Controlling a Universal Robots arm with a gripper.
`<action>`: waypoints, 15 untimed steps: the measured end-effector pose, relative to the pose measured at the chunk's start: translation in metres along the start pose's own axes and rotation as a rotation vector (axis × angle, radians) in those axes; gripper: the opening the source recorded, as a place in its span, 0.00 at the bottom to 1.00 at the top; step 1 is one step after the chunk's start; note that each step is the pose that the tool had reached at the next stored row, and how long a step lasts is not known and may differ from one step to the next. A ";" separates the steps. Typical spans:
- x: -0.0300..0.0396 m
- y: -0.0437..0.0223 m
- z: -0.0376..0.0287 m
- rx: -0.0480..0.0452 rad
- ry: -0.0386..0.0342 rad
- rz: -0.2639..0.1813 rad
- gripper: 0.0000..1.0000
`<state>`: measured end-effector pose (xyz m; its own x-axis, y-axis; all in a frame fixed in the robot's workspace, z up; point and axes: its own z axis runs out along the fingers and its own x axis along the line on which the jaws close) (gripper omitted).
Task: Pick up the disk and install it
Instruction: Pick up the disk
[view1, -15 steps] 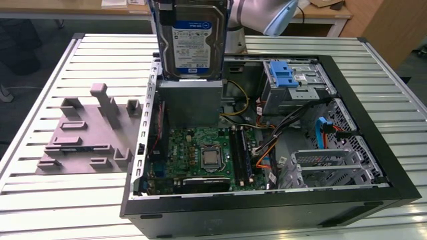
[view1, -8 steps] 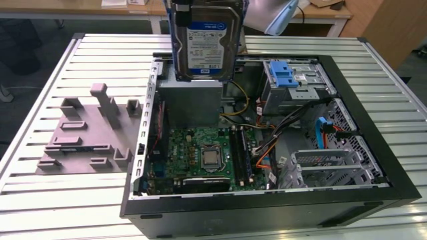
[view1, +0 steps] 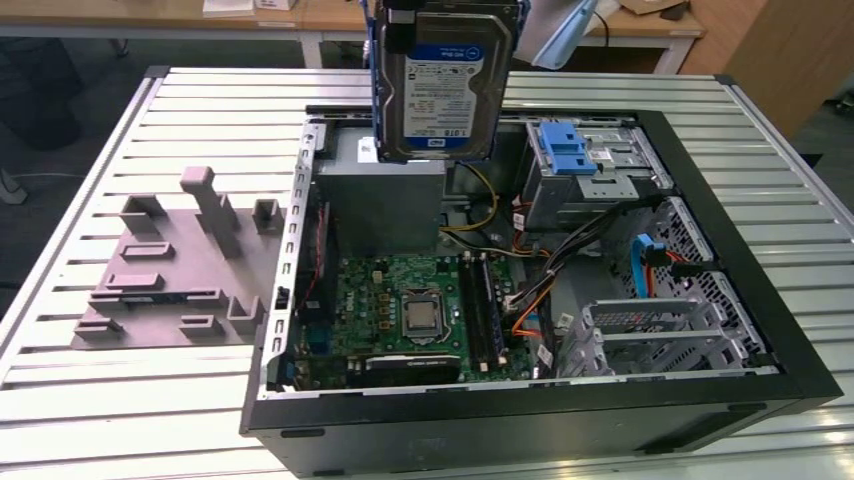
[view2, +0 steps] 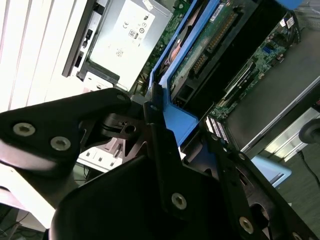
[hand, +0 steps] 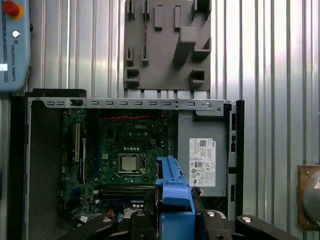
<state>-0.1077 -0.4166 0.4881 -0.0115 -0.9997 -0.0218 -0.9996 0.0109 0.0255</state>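
The disk (view1: 441, 80), a silver hard drive with a white-and-blue label in a blue plastic bracket, hangs upright over the back of the open computer case (view1: 534, 425), above the grey power-supply box (view1: 380, 205). In the second wrist view my gripper (view2: 182, 132) is shut on the disk (view2: 200, 55), its black fingers (view2: 152, 125) clamping the blue bracket. In the first wrist view the bracket's blue edge (hand: 175, 195) sticks out from the gripper (hand: 175, 222), over the gap between the motherboard (hand: 125, 150) and the power-supply box (hand: 202, 160).
A drive cage with a blue latch (view1: 581, 150) sits at the case's front, on the exterior view's right. Orange and blue cables (view1: 647, 265) run beside the empty metal bays. A grey fixture plate (view1: 174, 275) lies on the slatted table. A teach pendant (hand: 12, 45) rests nearby.
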 end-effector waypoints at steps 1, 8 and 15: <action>0.0000 -0.0001 0.0000 0.0000 -0.0001 0.000 0.36; 0.0000 -0.0003 0.0000 0.0000 0.0000 0.000 0.36; -0.0002 -0.0156 -0.0003 0.0001 -0.0001 0.000 0.36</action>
<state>-0.0921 -0.4165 0.4881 -0.0115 -0.9997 -0.0218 -0.9996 0.0109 0.0255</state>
